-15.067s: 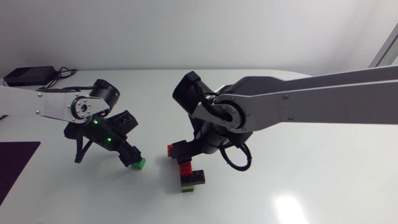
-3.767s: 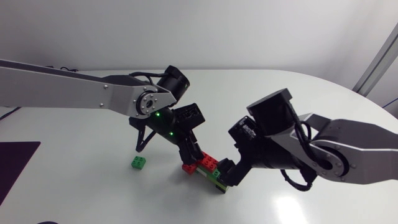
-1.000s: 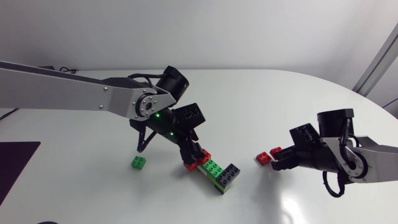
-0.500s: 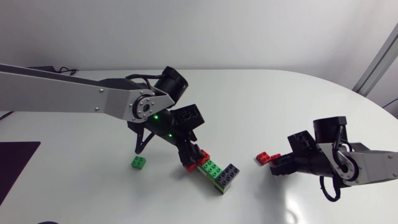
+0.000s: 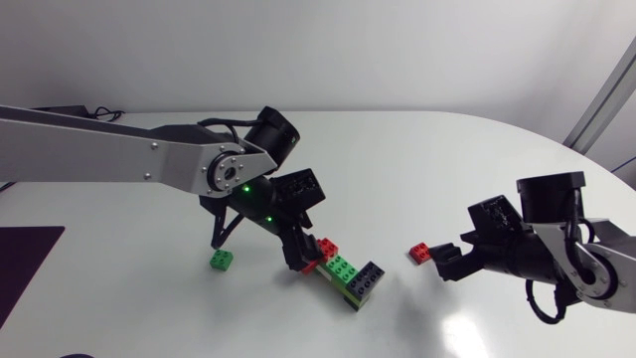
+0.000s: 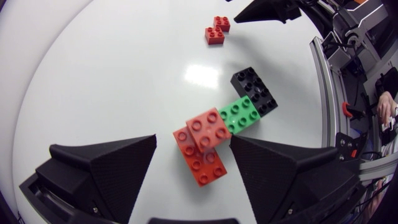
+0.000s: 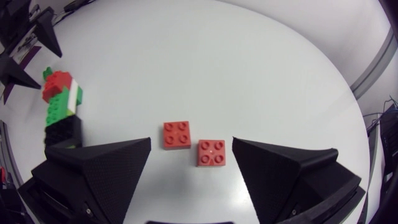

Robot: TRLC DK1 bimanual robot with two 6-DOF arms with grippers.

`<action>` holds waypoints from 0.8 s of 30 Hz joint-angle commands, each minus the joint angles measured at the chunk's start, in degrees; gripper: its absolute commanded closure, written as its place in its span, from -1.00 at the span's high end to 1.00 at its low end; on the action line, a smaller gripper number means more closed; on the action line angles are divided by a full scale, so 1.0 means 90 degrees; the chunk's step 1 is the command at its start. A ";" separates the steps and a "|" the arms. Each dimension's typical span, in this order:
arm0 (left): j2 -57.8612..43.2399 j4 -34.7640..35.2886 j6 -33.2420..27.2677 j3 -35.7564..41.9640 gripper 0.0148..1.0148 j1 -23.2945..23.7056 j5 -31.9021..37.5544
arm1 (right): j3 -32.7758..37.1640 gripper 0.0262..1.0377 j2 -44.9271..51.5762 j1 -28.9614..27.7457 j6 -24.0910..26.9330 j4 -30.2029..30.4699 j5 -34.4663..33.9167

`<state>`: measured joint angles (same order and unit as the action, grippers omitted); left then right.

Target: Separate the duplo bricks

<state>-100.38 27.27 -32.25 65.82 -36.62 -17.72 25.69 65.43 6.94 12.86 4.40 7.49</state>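
Table [image 5: 427, 149], white with a rounded far right corner, carries all the bricks. Left arm [image 5: 119, 159] comes in from the left edge and reaches to about the middle. Right arm [image 5: 586, 268] lies low by the right edge.

The left gripper [image 6: 193, 149] is released. Its fingers stand spread on either side of the red end of the brick stack [image 5: 345, 270], and the gap on one side is plain, so nothing is clamped. The right gripper [image 7: 191, 146] is also released, fingers wide, with two loose red bricks [image 7: 176, 135] on the surface just ahead of it and not touching each other.

The brick stack is a joined run of red, green and black duplo pieces. It lies flat midway between the left and right edges. A single green brick [image 5: 223, 260] sits apart from the stack, toward the left edge.
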 commanded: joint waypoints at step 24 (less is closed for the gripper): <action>0.0264 0.0086 -0.0020 -0.0263 0.69 0.0319 0.0015 | 0.1139 0.92 0.1343 0.4014 -0.1634 -0.0079 -0.1115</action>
<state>-99.29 27.66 -31.88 65.12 -34.06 -17.69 35.20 75.61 42.48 -0.30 4.25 -1.96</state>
